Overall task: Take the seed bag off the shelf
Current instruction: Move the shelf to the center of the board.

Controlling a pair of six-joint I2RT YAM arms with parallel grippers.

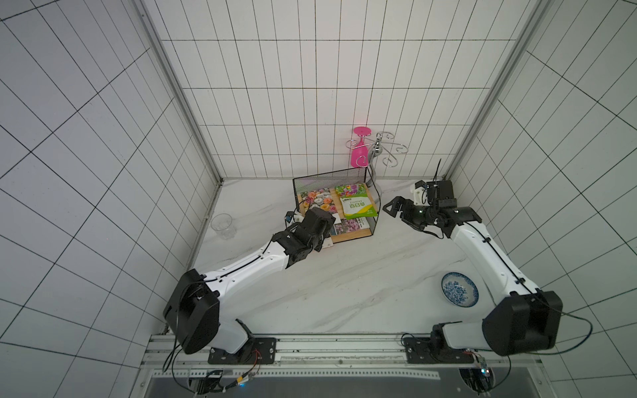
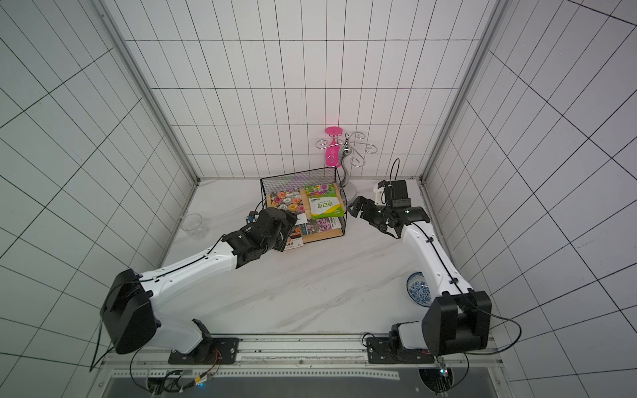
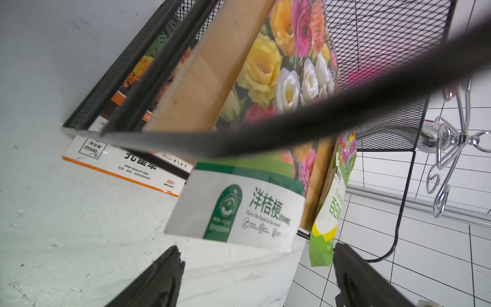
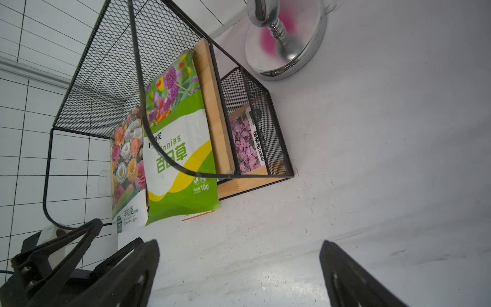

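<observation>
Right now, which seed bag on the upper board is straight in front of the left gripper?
The flower-photo bag with the white bottom band faces the left gripper squarely; the green zinnia bag beside it lies off to one side.

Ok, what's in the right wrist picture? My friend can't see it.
A green seed bag lies on the top board of a black wire shelf, beside a bag with flowers. The right gripper, open, faces it, holding nothing; a shiny stand is nearby.
</observation>
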